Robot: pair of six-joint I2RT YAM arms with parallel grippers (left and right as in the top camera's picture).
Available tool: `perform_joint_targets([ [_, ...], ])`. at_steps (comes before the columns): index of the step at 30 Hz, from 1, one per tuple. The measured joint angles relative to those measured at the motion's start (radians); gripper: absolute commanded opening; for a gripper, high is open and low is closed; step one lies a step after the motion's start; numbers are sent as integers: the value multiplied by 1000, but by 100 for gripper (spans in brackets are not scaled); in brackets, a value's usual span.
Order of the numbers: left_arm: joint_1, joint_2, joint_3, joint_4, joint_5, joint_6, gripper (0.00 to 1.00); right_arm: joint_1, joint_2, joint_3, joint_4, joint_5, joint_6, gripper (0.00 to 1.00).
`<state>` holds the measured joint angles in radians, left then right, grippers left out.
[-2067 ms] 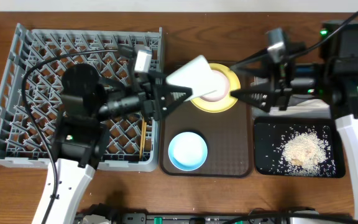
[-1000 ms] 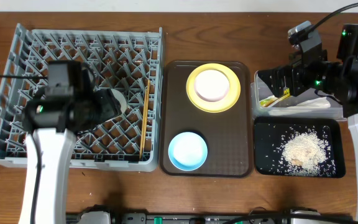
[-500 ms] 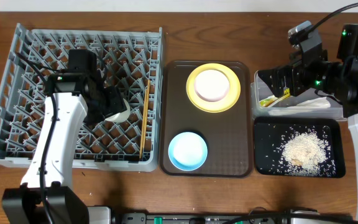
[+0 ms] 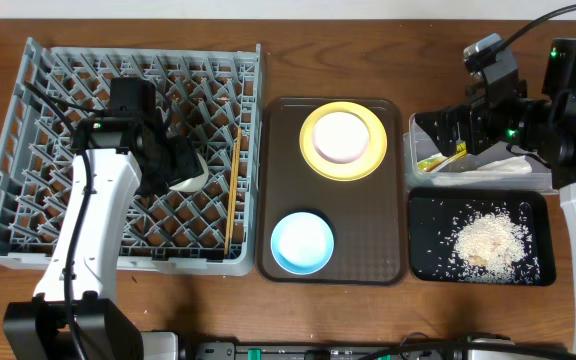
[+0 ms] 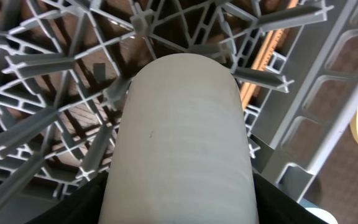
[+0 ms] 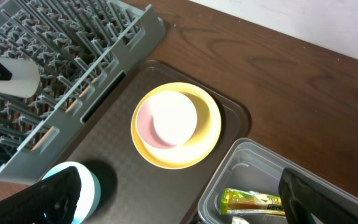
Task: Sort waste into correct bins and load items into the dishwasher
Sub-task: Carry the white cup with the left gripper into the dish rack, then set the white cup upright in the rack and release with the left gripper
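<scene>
Now | cup (image 5: 179,137) sits in rack (image 4: 68,80), no longer on plate (image 4: 343,140) | left gripper (image 4: 176,166) grips it, release pending | right gripper (image 4: 440,128) open over tub (image 4: 540,178)

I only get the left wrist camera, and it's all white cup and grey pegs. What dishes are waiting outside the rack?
Observer: A blue bowl and a yellow plate sit on the brown tray right of the rack.
Child: Are the chopsticks out there too?
Observer: No, the chopsticks lie in the rack, by its right edge.
Child: What's the other arm doing?
Observer: The right gripper hangs open over the clear tub, which holds a green-and-yellow packet.
</scene>
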<state>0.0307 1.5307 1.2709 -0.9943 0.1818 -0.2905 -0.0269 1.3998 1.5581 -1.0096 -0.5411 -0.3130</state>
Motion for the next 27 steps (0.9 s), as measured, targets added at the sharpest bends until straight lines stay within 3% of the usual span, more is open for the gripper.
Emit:
perform_joint_targets([
  [4, 0, 0, -1, 2, -13, 0, 60, 0, 0, 0, 0, 0, 0, 99],
  [8, 0, 0, -1, 5, -16, -1, 79, 0, 0, 0, 0, 0, 0, 99],
  [13, 0, 0, -1, 19, -24, 3, 88, 0, 0, 0, 0, 0, 0, 99],
  [18, -1, -2, -1, 26, -28, 3, 88, 0, 0, 0, 0, 0, 0, 99],
  [19, -1, -3, -1, 26, -28, 3, 87, 0, 0, 0, 0, 0, 0, 99],
  [22, -1, -22, 0, 27, -29, 9, 63, 0, 0, 0, 0, 0, 0, 99],
  [24, -1, -44, 2, 32, -29, 2, 36, 0, 0, 0, 0, 0, 0, 99],
  [25, -1, -58, 3, 34, -28, 8, 28, 0, 0, 0, 0, 0, 0, 99],
  [27, -1, -88, 5, 34, -29, 8, 19, 0, 0, 0, 0, 0, 0, 99],
])
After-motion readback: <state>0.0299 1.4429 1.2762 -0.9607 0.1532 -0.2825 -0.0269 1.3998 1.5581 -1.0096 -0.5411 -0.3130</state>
